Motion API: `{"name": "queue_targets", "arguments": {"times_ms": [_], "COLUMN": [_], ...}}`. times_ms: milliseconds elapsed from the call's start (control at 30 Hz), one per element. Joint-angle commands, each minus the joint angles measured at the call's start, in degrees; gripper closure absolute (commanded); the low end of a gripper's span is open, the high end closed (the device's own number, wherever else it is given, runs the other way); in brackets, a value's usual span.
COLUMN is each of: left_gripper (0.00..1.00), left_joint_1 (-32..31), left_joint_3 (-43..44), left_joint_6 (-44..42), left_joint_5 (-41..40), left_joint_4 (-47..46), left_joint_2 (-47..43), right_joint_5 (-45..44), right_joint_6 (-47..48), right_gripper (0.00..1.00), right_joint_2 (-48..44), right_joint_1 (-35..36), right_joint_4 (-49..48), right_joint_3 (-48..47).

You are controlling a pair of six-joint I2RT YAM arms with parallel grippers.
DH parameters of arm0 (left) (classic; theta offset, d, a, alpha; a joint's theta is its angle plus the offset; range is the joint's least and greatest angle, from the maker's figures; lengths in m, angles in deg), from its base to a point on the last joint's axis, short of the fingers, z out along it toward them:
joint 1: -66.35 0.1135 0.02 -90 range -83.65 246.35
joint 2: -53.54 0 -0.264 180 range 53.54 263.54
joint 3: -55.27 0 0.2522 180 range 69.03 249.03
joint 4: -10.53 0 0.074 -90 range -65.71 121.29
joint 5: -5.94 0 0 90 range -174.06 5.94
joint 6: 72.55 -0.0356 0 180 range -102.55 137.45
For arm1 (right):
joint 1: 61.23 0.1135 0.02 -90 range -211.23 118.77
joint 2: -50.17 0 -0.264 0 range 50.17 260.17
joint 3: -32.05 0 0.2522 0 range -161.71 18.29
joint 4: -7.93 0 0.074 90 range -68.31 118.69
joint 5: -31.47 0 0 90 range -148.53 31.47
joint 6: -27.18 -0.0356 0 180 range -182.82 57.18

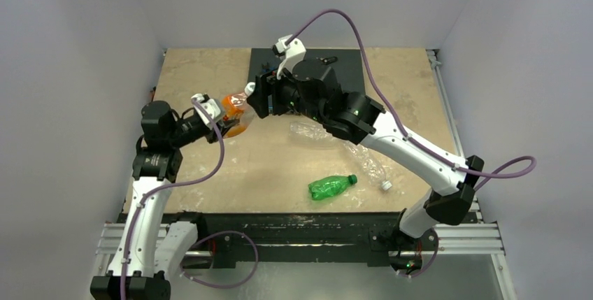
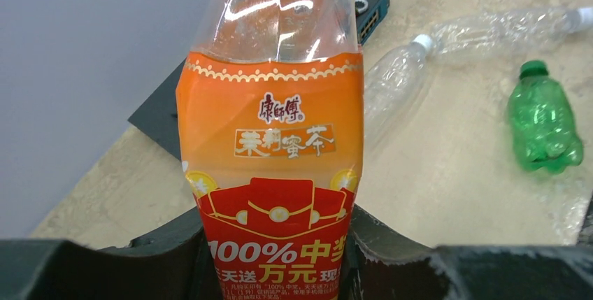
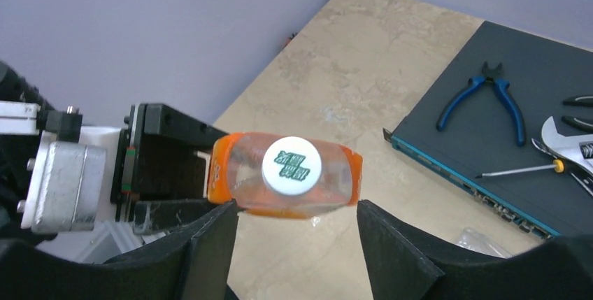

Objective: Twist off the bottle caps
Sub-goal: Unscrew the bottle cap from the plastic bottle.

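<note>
Two sets of fingers meet at one bottle: the left fingers point(image 2: 126, 265) clamp the orange-label bottle point(image 2: 273, 139) low on its body, above the desk point(image 3: 363, 69); the right fingers point(image 3: 203, 251) stand spread either side of its white cap point(image 3: 291, 165), seemingly not touching it.

Setting: robotics laboratory test cell
Enclosure: plain pale walls point(image 1: 77, 48) close the stone-patterned worktop point(image 1: 203, 76) on three sides
Mounting: left arm point(image 1: 143, 216) and right arm point(image 1: 412, 147), white and black, bolted to an aluminium rail point(image 1: 482, 238) at the near edge
Cabling: purple cable point(image 1: 334, 12) looping to each wrist
Tools: blue-handled pliers point(image 3: 492, 82), screwdriver point(image 3: 517, 170) and wrench point(image 3: 570, 152) laid on a flat black case point(image 3: 538, 55) at the far edge
</note>
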Motion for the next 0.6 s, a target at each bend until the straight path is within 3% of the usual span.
{"name": "queue_targets", "arguments": {"times_ms": [0,267,467,567], "left_gripper": [0.93,0.94,0.93,0.94], "left_joint_1": [-2.6,-3.5,-3.5,-3.6], "left_joint_3": [-0.1,0.1,0.3,-0.2], "left_joint_6": [14.9,17.3,16.6,17.0], "left_joint_5": [-2.0,-1.5,-3.1,-2.5], "left_joint_4": [-6.7,-7.3,-6.2,-6.6], "left_joint_2": [-1.9,-2.8,-2.5,-2.5], "right_joint_5": [-5.0,-5.9,-5.3,-4.9], "right_joint_6": [-1.5,-2.1,-2.2,-2.6], "right_gripper": [0.37,0.40,0.51,0.52], "right_joint_2": [1.2,5.5,7.1,6.7], "right_joint_1": [0.0,0.0,0.0,0.0], "right_joint_4": [-5.8,-7.6,-8.2,-8.9], "right_joint_3": [-3.4,-8.4,-9.6,-8.7]}}
